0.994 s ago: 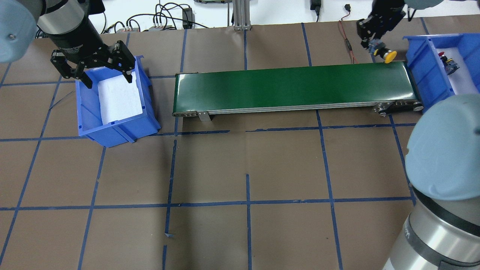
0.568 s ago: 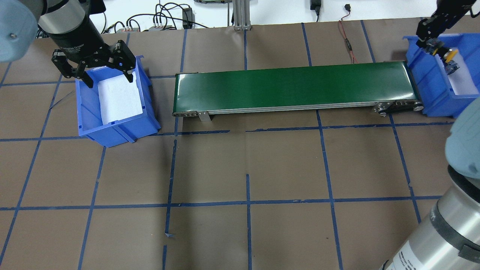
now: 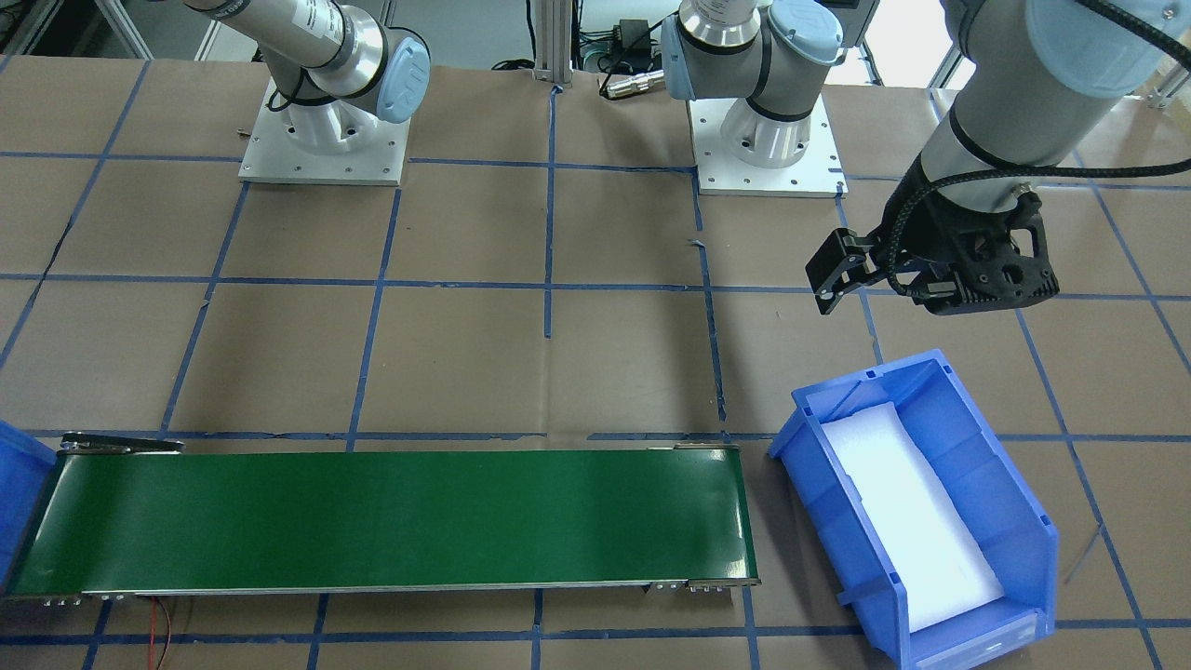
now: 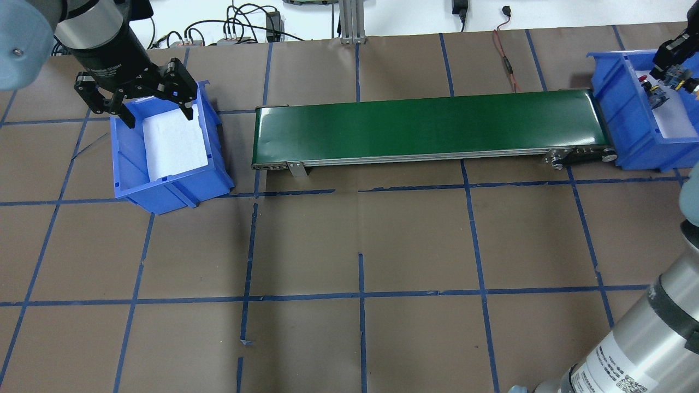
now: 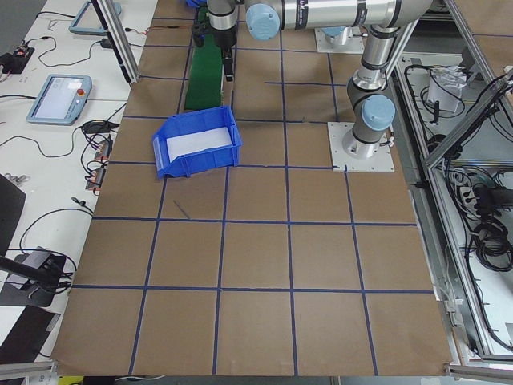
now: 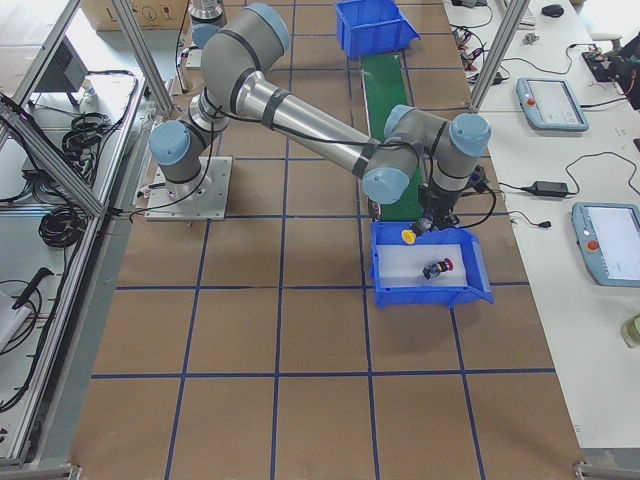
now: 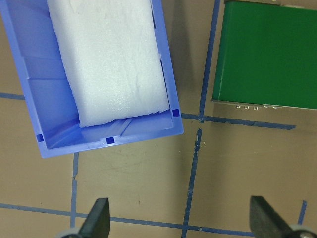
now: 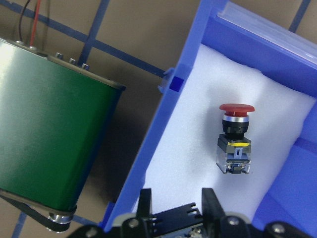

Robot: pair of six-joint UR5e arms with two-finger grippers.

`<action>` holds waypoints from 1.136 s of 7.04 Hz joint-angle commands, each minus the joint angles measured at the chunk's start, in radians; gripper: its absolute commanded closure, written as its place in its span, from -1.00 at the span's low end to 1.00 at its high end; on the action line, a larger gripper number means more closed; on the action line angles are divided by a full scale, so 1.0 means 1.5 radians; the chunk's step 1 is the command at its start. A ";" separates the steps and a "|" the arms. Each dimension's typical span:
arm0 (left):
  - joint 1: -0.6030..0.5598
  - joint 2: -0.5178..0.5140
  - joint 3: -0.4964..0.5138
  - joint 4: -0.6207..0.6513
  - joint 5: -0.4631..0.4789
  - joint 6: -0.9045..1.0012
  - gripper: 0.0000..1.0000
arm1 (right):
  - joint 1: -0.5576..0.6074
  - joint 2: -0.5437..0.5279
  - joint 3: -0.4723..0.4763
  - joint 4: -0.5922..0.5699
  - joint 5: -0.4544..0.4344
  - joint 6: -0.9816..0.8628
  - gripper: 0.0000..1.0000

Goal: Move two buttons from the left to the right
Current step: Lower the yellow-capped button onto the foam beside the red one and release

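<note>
Over the last second the right gripper (image 8: 176, 206) had swung the yellow button (image 6: 408, 236) off the belt's (image 4: 426, 125) right end, across the wall of the right bin (image 4: 620, 117) and in over its foam (image 8: 257, 99). The left gripper (image 4: 158, 117) had not stirred.

From where I stood the table (image 4: 415, 240) was the biggest thing, brown paper ruled with blue tape (image 4: 360, 295). A broad stretch of it lay between the belt and the arm bases. The green belt ran along the far side. Its left end stood apart from the left bin (image 4: 164, 194), with a strip of table between. Its right end sat just beside the right bin's wall, a narrow gap showing from the wrist camera. The left bin sat skewed to the tape lines, a white pad (image 4: 175, 144) covering most of its floor.

The left gripper hung high near that bin, jaws spread wide. It stood just beside the rim on the belt's side. The right gripper was clamped on the yellow button's body and held it over the foam close to the belt-side wall. Whether it touched the foam I couldn't tell. The red button (image 8: 235, 136) lay on its side on the foam, further from the belt than the held one, clear of every wall, with white foam open all round it.
</note>
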 commanded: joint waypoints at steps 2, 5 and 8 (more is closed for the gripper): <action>0.000 0.000 0.000 0.000 0.000 0.000 -1.00 | -0.031 0.029 0.012 -0.034 0.008 -0.027 0.90; 0.001 0.000 -0.001 0.000 0.001 0.001 -1.00 | -0.031 0.066 0.009 -0.069 0.012 -0.026 0.90; 0.002 0.000 -0.001 0.000 0.001 0.001 -1.00 | -0.026 0.085 0.006 -0.094 0.027 -0.020 0.90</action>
